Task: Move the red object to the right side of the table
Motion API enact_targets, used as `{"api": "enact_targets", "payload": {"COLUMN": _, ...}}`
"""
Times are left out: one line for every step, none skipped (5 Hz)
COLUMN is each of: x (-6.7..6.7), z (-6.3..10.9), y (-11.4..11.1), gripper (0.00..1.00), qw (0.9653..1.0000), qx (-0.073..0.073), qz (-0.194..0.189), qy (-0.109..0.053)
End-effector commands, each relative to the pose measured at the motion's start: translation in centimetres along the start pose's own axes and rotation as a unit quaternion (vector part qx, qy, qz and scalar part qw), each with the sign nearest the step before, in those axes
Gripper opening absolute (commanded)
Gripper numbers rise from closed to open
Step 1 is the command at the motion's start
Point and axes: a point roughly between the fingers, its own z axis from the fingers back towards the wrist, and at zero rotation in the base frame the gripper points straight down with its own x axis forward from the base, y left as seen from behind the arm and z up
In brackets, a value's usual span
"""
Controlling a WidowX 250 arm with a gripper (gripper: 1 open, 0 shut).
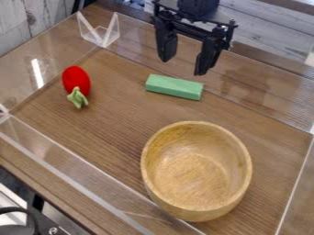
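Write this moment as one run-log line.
gripper: open, empty, above green block | red object: left side of table, untouched | wooden bowl: front right

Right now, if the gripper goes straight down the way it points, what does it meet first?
Most likely bare table. The gripper hangs with its jaws open, pointing down, just behind and right of the green block. From one view depth is uncertain, so it might clip the block's far edge. The red object lies well left.
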Motion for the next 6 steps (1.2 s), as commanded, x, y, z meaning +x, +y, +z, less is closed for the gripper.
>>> {"api": "enact_targets", "payload": {"x": -0.5, "z": -2.0, "y": 1.4, "gripper": 1.0, "qw": 0.9988, "qx": 0.002, "qz": -0.046, "qy": 0.018}}
{"api": "enact_targets", "payload": {"x": -1.0, "z": -2.3, "y": 4.9, "gripper": 1.0, "qw": 0.9987, "qx": 0.001, "qz": -0.049, "qy": 0.01}}
{"api": "enact_targets", "payload": {"x": -1.5, "z": -2.3, "y": 9.4, "gripper": 1.0, "qw": 0.9991, "qx": 0.005, "qz": -0.041, "qy": -0.006}}
{"api": "enact_targets", "payload": {"x": -2.2, "z": -2.0, "y": 13.4, "gripper": 1.0, "qw": 0.999, "qx": 0.012, "qz": -0.035, "qy": -0.024}}
{"api": "enact_targets", "payload": {"x": -2.7, "z": -2.0, "y": 17.0, "gripper": 1.0, "qw": 0.9988, "qx": 0.023, "qz": -0.011, "qy": -0.043}}
{"api": "enact_targets", "payload": {"x": -2.5, "z": -2.4, "y": 20.8, "gripper": 1.0, "qw": 0.9983, "qx": 0.024, "qz": -0.021, "qy": -0.049}}
